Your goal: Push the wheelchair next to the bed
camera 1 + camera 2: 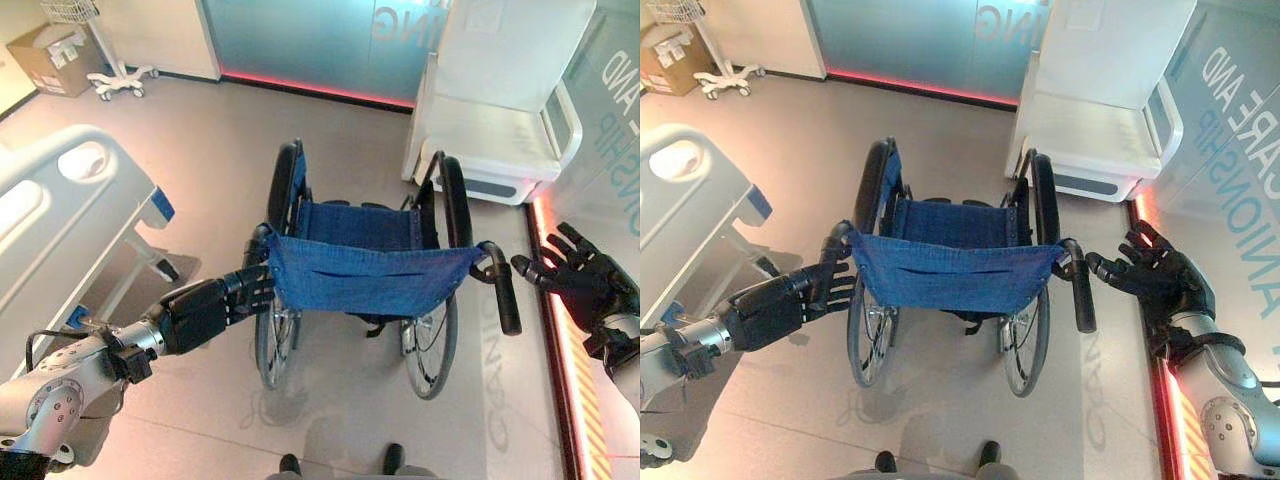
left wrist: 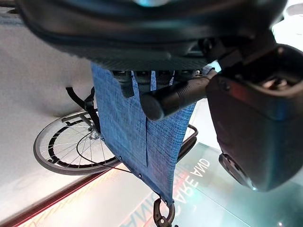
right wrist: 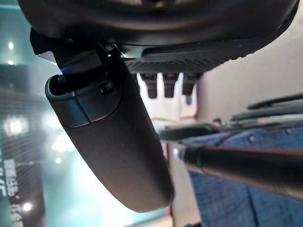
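Wheelchair [image 1: 365, 270] sits mid-floor, bed [image 1: 70, 215] to its left; left hand [image 1: 215, 305] open at left push handle [image 1: 835, 245], right hand [image 1: 1155, 275] spread, empty, beside right push handle [image 1: 1080, 285] — should grip both before pushing, for straight steering.

Left hand [image 1: 215, 305] at wheelchair [image 1: 370, 255] left grip; right hand [image 1: 580, 280] open, just off right grip.
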You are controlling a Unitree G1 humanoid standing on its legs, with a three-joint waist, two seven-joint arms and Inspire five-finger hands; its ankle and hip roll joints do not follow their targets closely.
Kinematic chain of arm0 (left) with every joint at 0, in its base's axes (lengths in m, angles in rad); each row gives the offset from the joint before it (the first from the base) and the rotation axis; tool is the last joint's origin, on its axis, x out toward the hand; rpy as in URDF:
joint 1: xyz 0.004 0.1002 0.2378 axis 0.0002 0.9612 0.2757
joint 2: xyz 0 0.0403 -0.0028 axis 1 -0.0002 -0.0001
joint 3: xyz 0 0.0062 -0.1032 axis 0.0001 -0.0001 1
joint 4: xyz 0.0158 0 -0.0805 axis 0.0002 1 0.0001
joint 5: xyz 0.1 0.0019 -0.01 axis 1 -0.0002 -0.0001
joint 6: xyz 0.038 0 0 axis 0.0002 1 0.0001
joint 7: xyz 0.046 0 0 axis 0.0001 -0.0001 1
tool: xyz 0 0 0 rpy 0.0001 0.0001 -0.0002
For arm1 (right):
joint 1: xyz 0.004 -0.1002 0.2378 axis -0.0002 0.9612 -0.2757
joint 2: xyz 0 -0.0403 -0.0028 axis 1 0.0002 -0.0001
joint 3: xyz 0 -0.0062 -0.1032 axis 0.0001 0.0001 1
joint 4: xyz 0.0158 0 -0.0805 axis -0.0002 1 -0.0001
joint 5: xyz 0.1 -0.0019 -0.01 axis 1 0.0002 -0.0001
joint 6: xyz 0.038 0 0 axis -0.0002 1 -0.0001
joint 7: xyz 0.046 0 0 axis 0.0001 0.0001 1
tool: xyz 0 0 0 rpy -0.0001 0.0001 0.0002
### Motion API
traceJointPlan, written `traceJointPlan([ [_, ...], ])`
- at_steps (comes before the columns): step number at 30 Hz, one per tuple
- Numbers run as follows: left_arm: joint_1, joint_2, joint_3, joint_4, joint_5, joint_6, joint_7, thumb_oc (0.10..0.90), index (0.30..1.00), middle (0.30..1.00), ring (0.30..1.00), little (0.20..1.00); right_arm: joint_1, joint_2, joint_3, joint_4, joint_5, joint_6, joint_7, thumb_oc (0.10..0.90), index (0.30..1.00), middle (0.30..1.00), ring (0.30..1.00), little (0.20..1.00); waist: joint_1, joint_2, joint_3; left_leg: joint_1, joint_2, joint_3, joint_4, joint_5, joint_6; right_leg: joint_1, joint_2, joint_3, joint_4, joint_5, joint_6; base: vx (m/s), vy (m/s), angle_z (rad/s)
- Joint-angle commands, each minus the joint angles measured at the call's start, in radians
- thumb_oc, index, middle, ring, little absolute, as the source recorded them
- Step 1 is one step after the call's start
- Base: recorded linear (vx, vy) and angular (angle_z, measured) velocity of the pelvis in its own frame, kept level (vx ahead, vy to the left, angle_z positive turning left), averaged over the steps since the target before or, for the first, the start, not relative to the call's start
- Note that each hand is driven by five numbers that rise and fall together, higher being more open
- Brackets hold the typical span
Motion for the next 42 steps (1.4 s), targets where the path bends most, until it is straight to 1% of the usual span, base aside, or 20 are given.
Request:
traceJointPlan([
  [1, -0.158, -0.008, 0.082, -0.168, -0.15, -0.166, -0.14, 0.8, 0.9, 0.9, 0.9, 0.9, -0.089, -0.097, -0.078, -0.058, 0.023, -0.072, 0.032, 0.8, 0.9, 0.9, 0.9, 0.9, -0.008, 0.065, -0.065, -0.007, 0.037, 0.031, 0.004, -0.019, -0.03, 0.013, -0.022, -0.007, 0.067, -0.055, 0.018, 0.0, 0.0, 0.0],
  [4, -0.163, -0.008, 0.057, -0.169, -0.127, -0.153, -0.155, 0.8, 0.9, 0.9, 0.9, 0.9, -0.096, -0.1, -0.066, -0.056, 0.023, -0.071, 0.027, 0.8, 0.9, 0.9, 0.9, 0.9, -0.008, 0.065, -0.064, -0.009, 0.036, 0.029, 0.004, -0.016, -0.03, 0.013, -0.023, -0.007, 0.068, -0.054, 0.018, 0.0, 0.0, 0.0],
  [5, -0.176, 0.0, 0.035, -0.17, -0.124, -0.147, -0.159, 0.8, 0.9, 0.9, 0.9, 0.9, -0.108, -0.108, -0.052, -0.054, 0.032, -0.068, 0.017, 0.8, 0.9, 0.9, 0.9, 0.9, -0.008, 0.066, -0.062, -0.009, 0.036, 0.029, 0.004, -0.015, -0.029, 0.012, -0.023, -0.007, 0.071, -0.055, 0.019, 0.0, 0.0, 0.0],
  [10, -0.216, 0.007, -0.017, -0.179, -0.149, -0.146, -0.14, 0.8, 0.9, 0.9, 0.9, 0.9, -0.126, -0.108, -0.016, -0.052, 0.028, -0.066, 0.004, 0.8, 0.9, 0.9, 0.9, 0.9, -0.009, 0.068, -0.059, -0.009, 0.034, 0.028, 0.004, -0.014, -0.027, 0.01, -0.022, -0.003, 0.074, -0.055, 0.02, 0.0, 0.0, 0.0],
  [13, -0.241, 0.002, -0.043, -0.19, -0.184, -0.143, -0.081, 0.8, 0.9, 0.9, 0.9, 0.9, -0.13, -0.103, 0.005, -0.065, 0.026, -0.054, -0.001, 0.8, 0.9, 0.9, 0.9, 0.9, -0.014, 0.069, -0.056, -0.007, 0.034, 0.028, 0.004, -0.013, -0.028, 0.011, -0.02, 0.001, 0.074, -0.055, 0.021, 0.0, 0.0, 0.0],
  [19, -0.279, -0.018, -0.075, -0.178, -0.198, -0.159, -0.015, 0.8, 0.9, 0.9, 0.9, 0.9, -0.142, -0.101, 0.034, -0.068, 0.017, -0.039, 0.006, 0.8, 0.9, 0.9, 0.9, 0.9, -0.022, 0.069, -0.051, -0.006, 0.036, 0.029, 0.004, -0.011, -0.029, 0.009, -0.017, 0.008, 0.077, -0.056, 0.019, 0.0, 0.0, 0.0],
  [20, -0.295, -0.024, -0.083, -0.167, -0.213, -0.161, 0.006, 0.756, 0.834, 0.834, 0.834, 0.834, -0.15, -0.102, 0.044, -0.062, 0.015, -0.037, 0.009, 0.8, 0.9, 0.9, 0.9, 0.9, -0.024, 0.068, -0.052, -0.004, 0.037, 0.031, 0.004, -0.011, -0.029, 0.01, -0.016, 0.008, 0.077, -0.056, 0.019, 0.0, 0.0, 0.0],
  [21, -0.305, -0.03, -0.089, -0.16, -0.224, -0.164, 0.021, 0.563, 0.545, 0.545, 0.545, 0.545, -0.155, -0.101, 0.051, -0.055, 0.01, -0.04, 0.015, 0.8, 0.9, 0.9, 0.9, 0.9, -0.024, 0.067, -0.052, -0.004, 0.037, 0.033, 0.004, -0.011, -0.03, 0.011, -0.016, 0.008, 0.076, -0.056, 0.018, 0.0, 0.0, 0.0],
  [22, -0.309, -0.032, -0.09, -0.156, -0.231, -0.165, 0.029, 0.475, 0.413, 0.413, 0.413, 0.413, -0.157, -0.1, 0.053, -0.053, 0.008, -0.039, 0.017, 0.8, 0.9, 0.9, 0.9, 0.9, -0.026, 0.067, -0.052, -0.003, 0.038, 0.034, 0.004, -0.011, -0.03, 0.012, -0.016, 0.008, 0.075, -0.056, 0.018, 0.0, 0.0, 0.0],
  [23, -0.315, -0.035, -0.093, -0.15, -0.238, -0.165, 0.035, 0.4, 0.3, 0.3, 0.3, 0.3, -0.157, -0.102, 0.053, -0.052, 0.008, -0.036, 0.019, 0.8, 0.9, 0.9, 0.9, 0.9, -0.028, 0.067, -0.053, -0.002, 0.038, 0.036, 0.004, -0.011, -0.03, 0.013, -0.016, 0.009, 0.074, -0.056, 0.018, 0.0, 0.0, 0.0],
  [26, -0.322, -0.047, -0.089, -0.139, -0.24, -0.158, 0.029, 0.4, 0.3, 0.3, 0.3, 0.3, -0.156, -0.102, 0.049, -0.047, 0.004, -0.034, 0.023, 0.8, 0.9, 0.9, 0.9, 0.9, -0.03, 0.067, -0.052, -0.001, 0.039, 0.038, 0.004, -0.01, -0.031, 0.013, -0.014, 0.011, 0.073, -0.056, 0.017, 0.01, -0.003, -0.04],
  [29, -0.321, -0.051, -0.088, -0.136, -0.236, -0.156, 0.024, 0.4, 0.3, 0.3, 0.3, 0.3, -0.157, -0.102, 0.043, -0.048, 0.005, -0.049, 0.014, 0.8, 0.9, 0.9, 0.9, 0.9, -0.034, 0.067, -0.051, 0.001, 0.04, 0.039, 0.004, -0.01, -0.032, 0.014, -0.011, 0.014, 0.074, -0.058, 0.014, 0.01, -0.002, -0.12],
  [31, -0.322, -0.051, -0.088, -0.132, -0.234, -0.152, 0.02, 0.4, 0.3, 0.3, 0.3, 0.3, -0.161, -0.103, 0.043, -0.048, -0.003, -0.043, 0.015, 0.8, 0.9, 0.9, 0.9, 0.9, -0.034, 0.067, -0.052, 0.001, 0.04, 0.041, 0.004, -0.01, -0.032, 0.014, -0.01, 0.015, 0.075, -0.059, 0.014, 0.01, 0.0, -0.05],
  [36, -0.322, -0.052, -0.091, -0.13, -0.228, -0.15, 0.019, 0.4, 0.3, 0.3, 0.3, 0.3, -0.149, -0.116, 0.035, -0.045, -0.039, 0.028, 0.051, 0.8, 0.9, 0.9, 0.9, 0.9, -0.039, 0.065, -0.052, 0.002, 0.039, 0.043, 0.004, -0.01, -0.032, 0.012, -0.01, 0.019, 0.077, -0.06, 0.014, 0.0, 0.0, 0.0],
  [37, -0.325, -0.056, -0.1, -0.128, -0.223, -0.156, 0.018, 0.4, 0.3, 0.3, 0.3, 0.3, -0.148, -0.124, 0.047, -0.041, -0.063, 0.042, 0.066, 0.8, 0.9, 0.9, 0.9, 0.9, -0.038, 0.064, -0.05, 0.002, 0.039, 0.043, 0.004, -0.008, -0.032, 0.012, -0.01, 0.018, 0.079, -0.061, 0.014, 0.0, 0.0, 0.0],
  [38, -0.325, -0.056, -0.1, -0.127, -0.223, -0.156, 0.018, 0.4, 0.3, 0.3, 0.3, 0.3, -0.148, -0.124, 0.048, -0.041, -0.064, 0.042, 0.067, 0.8, 0.9, 0.9, 0.9, 0.9, -0.038, 0.065, -0.05, 0.002, 0.039, 0.043, 0.004, -0.008, -0.032, 0.012, -0.01, 0.018, 0.079, -0.061, 0.014, 0.0, 0.0, 0.0],
  [39, -0.334, -0.053, -0.109, -0.125, -0.228, -0.16, 0.02, 0.4, 0.3, 0.3, 0.3, 0.3, -0.156, -0.134, 0.063, -0.03, -0.082, 0.063, 0.072, 0.8, 0.9, 0.9, 0.9, 0.9, -0.036, 0.063, -0.048, 0.002, 0.039, 0.043, 0.004, -0.007, -0.032, 0.011, -0.01, 0.017, 0.081, -0.061, 0.013, 0.0, 0.0, 0.0],
  [42, -0.346, -0.049, -0.124, -0.117, -0.231, -0.165, 0.017, 0.4, 0.3, 0.3, 0.3, 0.3, -0.171, -0.155, 0.087, -0.004, -0.103, 0.095, 0.079, 0.8, 0.9, 0.9, 0.9, 0.9, -0.031, 0.061, -0.046, 0.001, 0.038, 0.039, 0.004, -0.007, -0.032, 0.012, -0.01, 0.015, 0.081, -0.061, 0.013, 0.01, 0.001, -0.04],
])
